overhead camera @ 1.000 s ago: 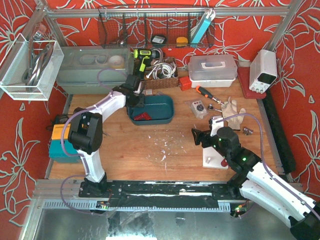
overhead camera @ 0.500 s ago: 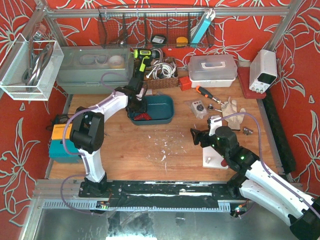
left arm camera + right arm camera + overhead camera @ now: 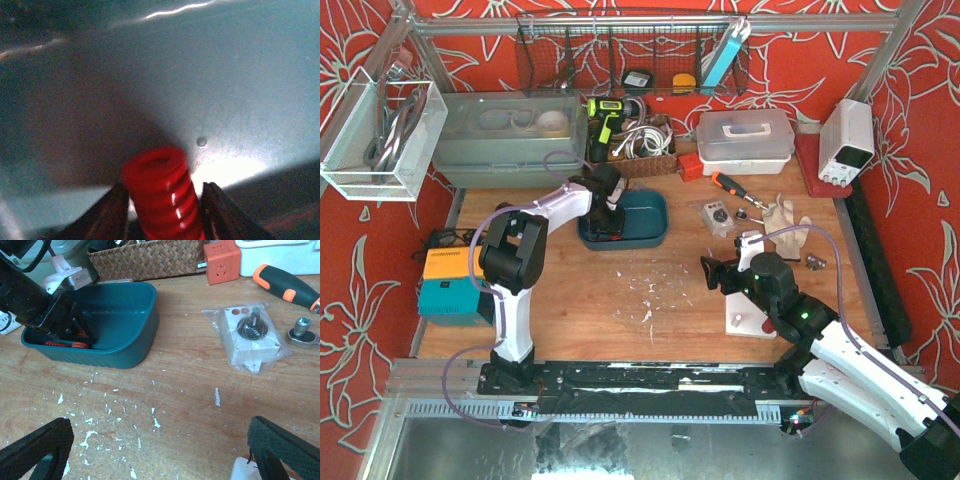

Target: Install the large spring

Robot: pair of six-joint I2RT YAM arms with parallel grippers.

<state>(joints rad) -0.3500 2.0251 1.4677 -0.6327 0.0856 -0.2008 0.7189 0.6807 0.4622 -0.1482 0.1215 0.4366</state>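
Left gripper [image 3: 164, 212] is down inside the teal bin [image 3: 137, 340], fingers clamped on both flanks of the red spring [image 3: 157, 177], just above the bin floor. More red coils [image 3: 62, 344] lie in the same bin. Right gripper [image 3: 160, 432] is spread wide and empty, over the wooden table [image 3: 190, 390] near a bagged white block [image 3: 252, 337].

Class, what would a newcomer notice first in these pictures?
The red spring fills the left wrist view, sitting in the left end effector inside the teal bin. Red floral walls ring the scene. The right end effector hangs open over the table.
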